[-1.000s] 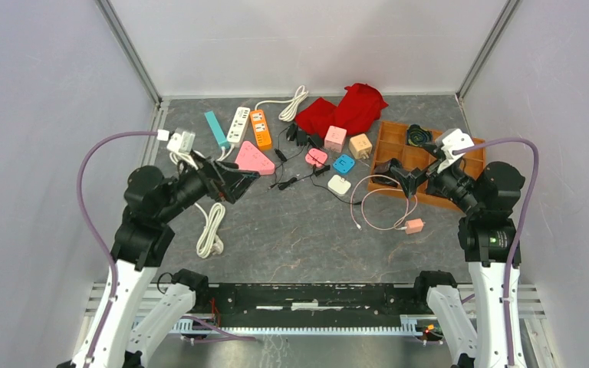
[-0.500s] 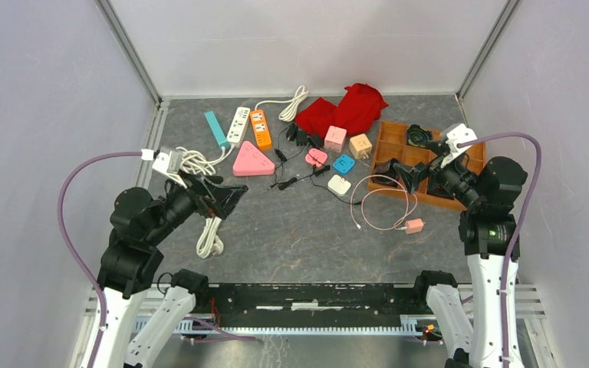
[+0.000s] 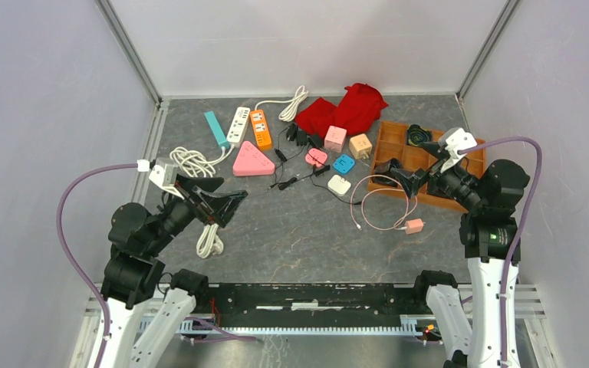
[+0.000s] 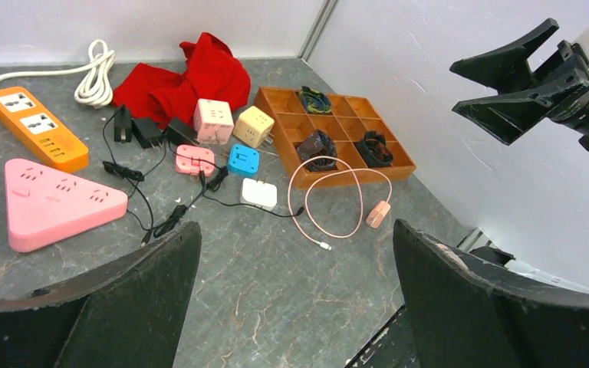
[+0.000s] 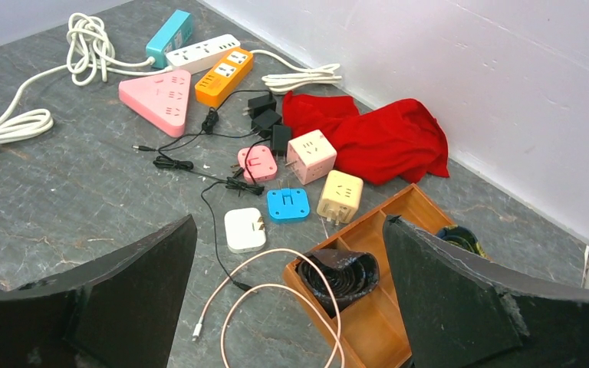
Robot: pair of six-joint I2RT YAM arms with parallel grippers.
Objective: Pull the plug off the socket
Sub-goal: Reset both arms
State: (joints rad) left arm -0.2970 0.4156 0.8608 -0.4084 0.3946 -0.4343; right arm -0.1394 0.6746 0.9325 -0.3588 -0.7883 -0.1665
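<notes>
A pink triangular power strip (image 3: 253, 161) lies at the back left beside an orange strip (image 3: 260, 129), a white strip (image 3: 238, 124) and a teal one (image 3: 216, 129). Black adapters (image 3: 299, 136) with thin black leads lie just right of the orange strip; I cannot tell whether any plug sits in a socket. My left gripper (image 3: 218, 201) is open and empty, in the air on the near side of the pink strip (image 4: 54, 201). My right gripper (image 3: 399, 175) is open and empty above the left edge of the wooden tray (image 3: 395, 138).
A pink cube socket (image 3: 335, 138), a yellow cube (image 3: 360, 146), a blue adapter (image 3: 343, 163) and a white adapter (image 3: 339, 184) lie mid-table. A pink cable (image 3: 383, 203) loops by the tray. A red cloth (image 3: 345, 109) lies at the back. A coiled white cord (image 3: 211, 230) lies near left.
My left arm has drawn back toward the near left, taking its open gripper away from the pink strip. The right arm has barely shifted.
</notes>
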